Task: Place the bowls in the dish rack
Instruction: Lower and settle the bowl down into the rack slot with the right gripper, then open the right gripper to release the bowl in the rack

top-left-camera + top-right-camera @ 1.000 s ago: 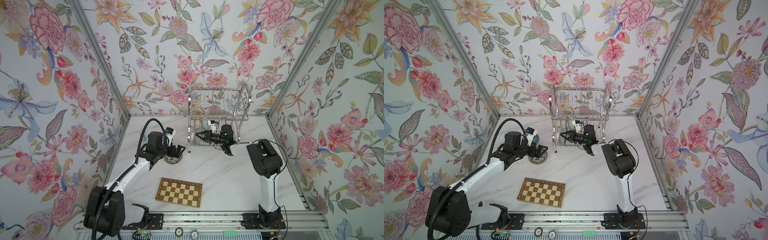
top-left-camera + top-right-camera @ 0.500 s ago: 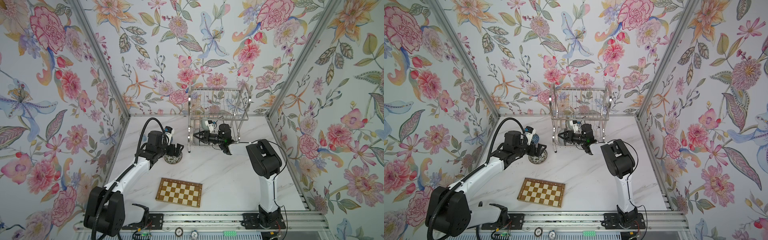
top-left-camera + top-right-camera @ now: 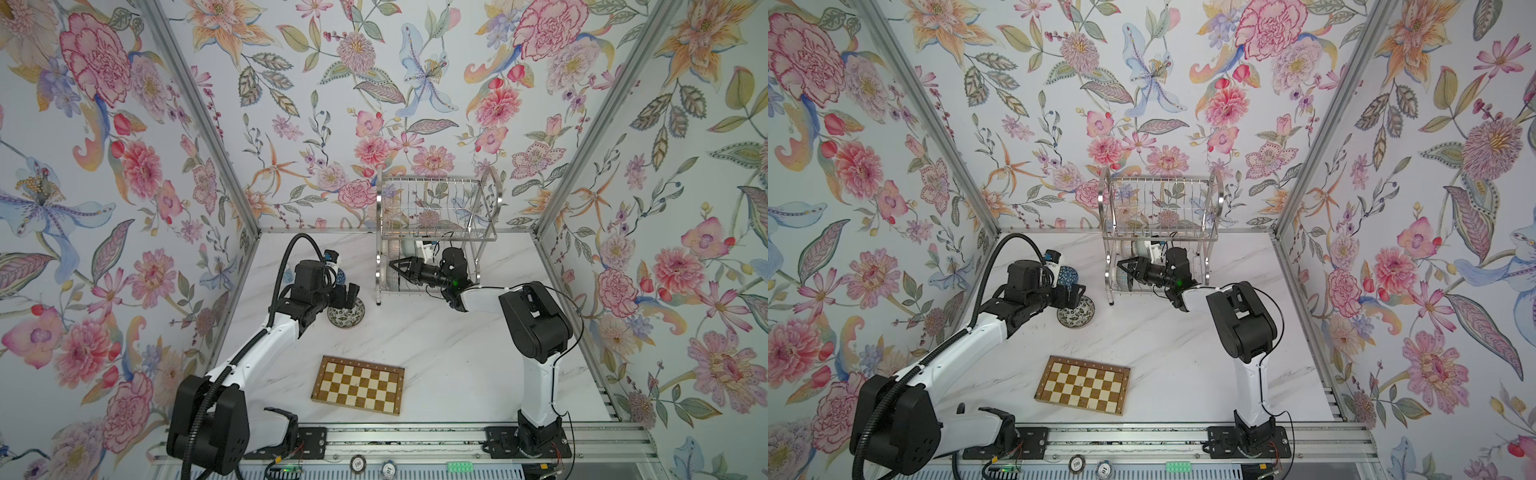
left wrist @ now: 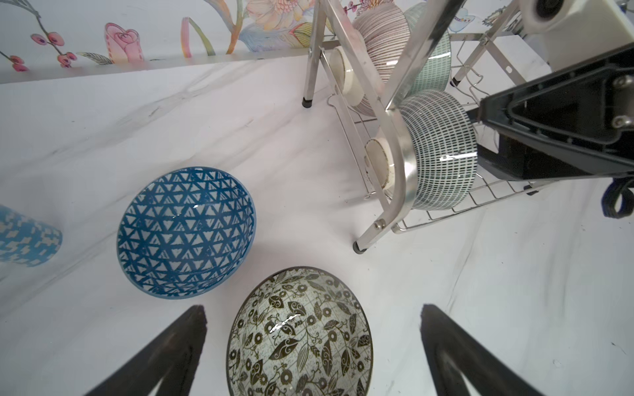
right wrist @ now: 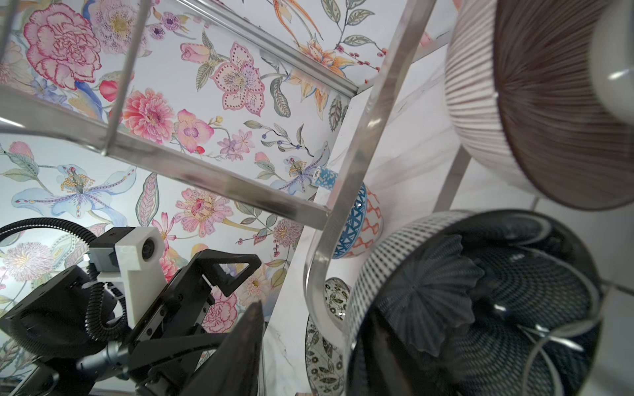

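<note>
Floral bowl (image 4: 299, 337) between wide-open left jaws | right jaws parted at rim of racked navy bowl (image 4: 442, 151)

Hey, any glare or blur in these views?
Left wrist view: white glints on the floral bowl and the blue lattice bowl, soft shadows beside them. Right wrist view: the dish rack bars and the dark bowl look soft. Both top views: even light, sharp.

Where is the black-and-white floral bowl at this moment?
In both top views the floral bowl sits upright on the table, left of the dish rack, below the open left gripper, near the blue bowl.
</note>
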You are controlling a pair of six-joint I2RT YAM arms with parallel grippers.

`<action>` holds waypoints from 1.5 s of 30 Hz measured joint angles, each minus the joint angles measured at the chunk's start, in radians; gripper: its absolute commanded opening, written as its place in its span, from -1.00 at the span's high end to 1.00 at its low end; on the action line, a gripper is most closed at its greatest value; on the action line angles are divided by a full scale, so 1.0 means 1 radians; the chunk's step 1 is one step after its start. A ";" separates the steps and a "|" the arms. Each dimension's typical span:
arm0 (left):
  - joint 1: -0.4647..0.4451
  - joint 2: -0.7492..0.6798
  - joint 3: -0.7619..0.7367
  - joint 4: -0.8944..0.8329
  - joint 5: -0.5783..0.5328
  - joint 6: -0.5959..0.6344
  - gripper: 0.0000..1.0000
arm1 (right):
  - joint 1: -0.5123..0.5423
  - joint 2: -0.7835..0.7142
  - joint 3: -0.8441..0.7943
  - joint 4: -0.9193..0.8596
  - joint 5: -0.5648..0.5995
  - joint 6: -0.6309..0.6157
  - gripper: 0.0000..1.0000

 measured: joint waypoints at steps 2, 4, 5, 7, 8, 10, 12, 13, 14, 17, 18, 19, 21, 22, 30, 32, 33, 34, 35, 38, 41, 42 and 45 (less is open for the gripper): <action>0.000 -0.003 0.000 0.000 -0.023 0.000 -0.98 | 0.000 -0.005 -0.019 0.016 0.016 0.003 0.00; 0.000 -0.006 0.000 0.000 -0.045 0.000 -0.98 | 0.000 -0.012 -0.040 0.035 0.034 0.007 -0.04; 0.000 -0.007 0.000 0.000 -0.055 -0.001 -0.98 | -0.002 -0.016 -0.050 0.046 0.041 0.011 -0.05; 0.000 -0.010 0.000 0.000 -0.074 -0.004 -0.98 | -0.002 -0.026 -0.068 0.063 0.059 0.018 -0.06; 0.000 -0.011 0.000 0.000 -0.080 -0.004 -0.98 | -0.004 -0.033 -0.082 0.076 0.066 0.022 -0.07; 0.000 -0.012 0.000 0.000 -0.096 -0.007 -0.98 | -0.008 -0.047 -0.105 0.097 0.080 0.027 -0.09; 0.000 -0.012 0.000 0.000 -0.104 -0.007 -0.98 | -0.011 -0.060 -0.125 0.116 0.093 0.033 -0.11; 0.000 -0.012 0.000 0.000 -0.106 -0.007 -0.98 | -0.015 -0.067 -0.137 0.126 0.097 0.037 -0.12; 0.000 -0.012 0.000 0.000 -0.109 -0.008 -0.98 | -0.018 -0.075 -0.150 0.134 0.105 0.037 -0.13; 0.000 -0.012 0.000 0.000 -0.125 -0.008 -0.98 | -0.030 -0.098 -0.194 0.158 0.120 0.041 -0.15; 0.001 -0.012 0.000 0.000 -0.127 -0.007 -0.98 | -0.034 -0.105 -0.206 0.163 0.124 0.041 -0.16; 0.001 -0.012 0.000 0.000 -0.129 -0.007 -0.98 | -0.038 -0.116 -0.223 0.167 0.130 0.041 -0.16; 0.001 -0.012 0.000 0.000 -0.132 -0.008 -0.98 | -0.045 -0.137 -0.257 0.180 0.142 0.041 -0.17; 0.001 -0.012 0.000 0.000 -0.135 -0.007 -0.98 | -0.048 -0.150 -0.277 0.185 0.147 0.041 -0.18; 0.001 -0.007 0.000 0.000 -0.154 -0.010 -0.98 | -0.078 -0.278 -0.415 0.217 0.192 0.031 -0.21; 0.001 -0.003 -0.001 0.000 -0.154 -0.017 -0.98 | -0.087 -0.316 -0.449 0.221 0.201 0.019 -0.21; 0.001 -0.003 -0.001 0.000 -0.155 -0.022 -0.98 | -0.089 -0.333 -0.464 0.220 0.207 0.013 -0.21; 0.001 -0.001 -0.001 0.000 -0.155 -0.027 -0.98 | -0.092 -0.353 -0.484 0.219 0.213 0.003 -0.21; 0.001 0.001 -0.002 0.000 -0.155 -0.035 -0.98 | -0.093 -0.372 -0.500 0.217 0.219 -0.008 -0.21; 0.001 0.008 -0.001 0.000 -0.158 -0.053 -0.98 | -0.092 -0.433 -0.540 0.179 0.240 -0.061 -0.20; 0.001 0.014 0.000 -0.016 -0.158 -0.074 -0.98 | -0.081 -0.505 -0.567 0.105 0.267 -0.140 -0.21; 0.001 0.017 0.001 -0.024 -0.158 -0.080 -0.98 | -0.074 -0.526 -0.569 0.076 0.277 -0.170 -0.20; 0.001 0.034 0.022 -0.064 -0.161 -0.100 -0.98 | -0.044 -0.594 -0.573 -0.026 0.315 -0.278 -0.20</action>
